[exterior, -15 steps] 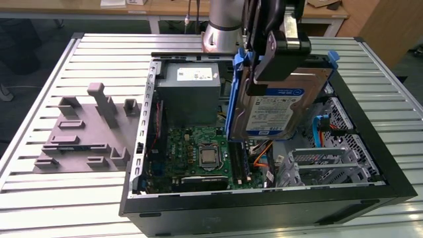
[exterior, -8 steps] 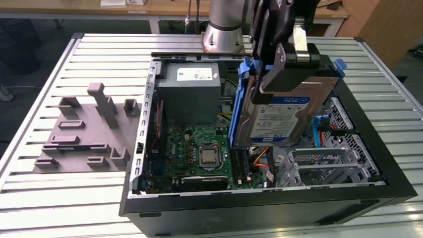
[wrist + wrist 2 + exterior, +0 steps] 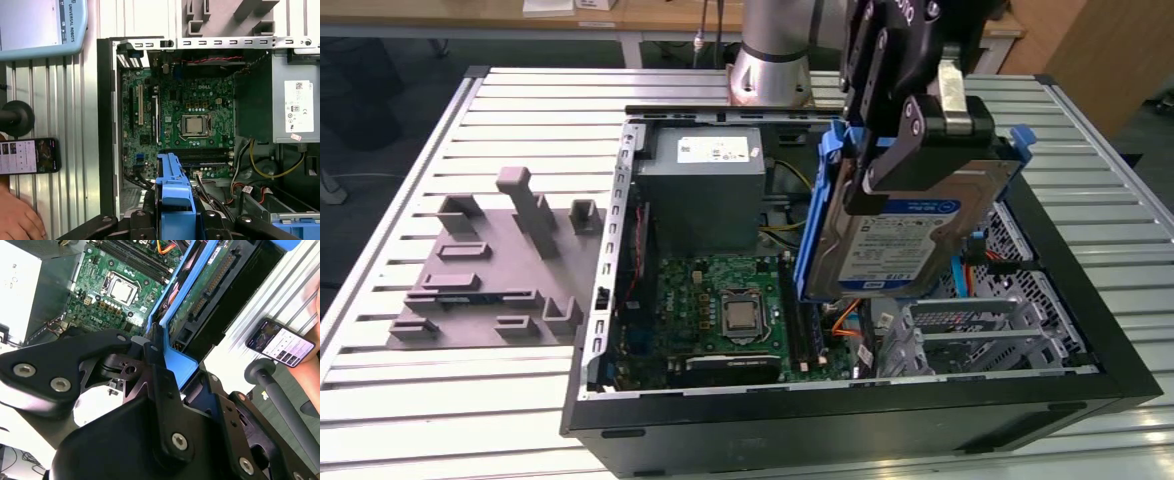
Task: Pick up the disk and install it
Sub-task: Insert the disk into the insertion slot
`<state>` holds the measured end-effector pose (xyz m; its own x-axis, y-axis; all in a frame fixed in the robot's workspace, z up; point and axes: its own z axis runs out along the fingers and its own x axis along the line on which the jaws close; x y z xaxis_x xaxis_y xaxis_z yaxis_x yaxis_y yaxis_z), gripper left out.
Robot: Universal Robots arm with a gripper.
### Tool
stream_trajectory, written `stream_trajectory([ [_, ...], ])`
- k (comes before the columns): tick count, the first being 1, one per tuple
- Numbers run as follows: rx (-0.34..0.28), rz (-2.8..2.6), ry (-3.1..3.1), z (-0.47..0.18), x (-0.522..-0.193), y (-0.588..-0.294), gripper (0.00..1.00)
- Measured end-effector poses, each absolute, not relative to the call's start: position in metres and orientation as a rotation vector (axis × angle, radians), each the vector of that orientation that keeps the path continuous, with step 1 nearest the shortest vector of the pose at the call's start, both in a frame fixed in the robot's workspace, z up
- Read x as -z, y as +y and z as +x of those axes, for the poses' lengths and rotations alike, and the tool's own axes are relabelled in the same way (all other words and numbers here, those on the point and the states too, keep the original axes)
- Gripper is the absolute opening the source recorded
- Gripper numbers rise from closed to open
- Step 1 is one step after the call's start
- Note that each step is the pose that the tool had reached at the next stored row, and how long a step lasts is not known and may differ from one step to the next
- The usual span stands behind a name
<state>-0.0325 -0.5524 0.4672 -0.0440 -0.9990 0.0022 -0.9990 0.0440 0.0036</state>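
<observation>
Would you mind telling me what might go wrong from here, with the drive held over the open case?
1. The gripper holds the disk tilted above the open case; if the grip slips, it may drop onto the motherboard.
2. Orange cables lie beside the drive cage below; the disk could snag or pinch them.
3. A hand and a phone lie just outside the case wall, close to the arm.

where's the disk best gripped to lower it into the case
Grip the disk at its upper end, across the flat faces, from above, as the end effector does. It hangs nearly upright, leaving the blue carrier rails free.
</observation>
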Motion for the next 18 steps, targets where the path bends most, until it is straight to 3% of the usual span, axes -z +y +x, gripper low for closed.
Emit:
stream_trajectory([
  [18, 0.002, 2.181, -2.255, -0.021, -0.463, -0.563, 0.36],
])
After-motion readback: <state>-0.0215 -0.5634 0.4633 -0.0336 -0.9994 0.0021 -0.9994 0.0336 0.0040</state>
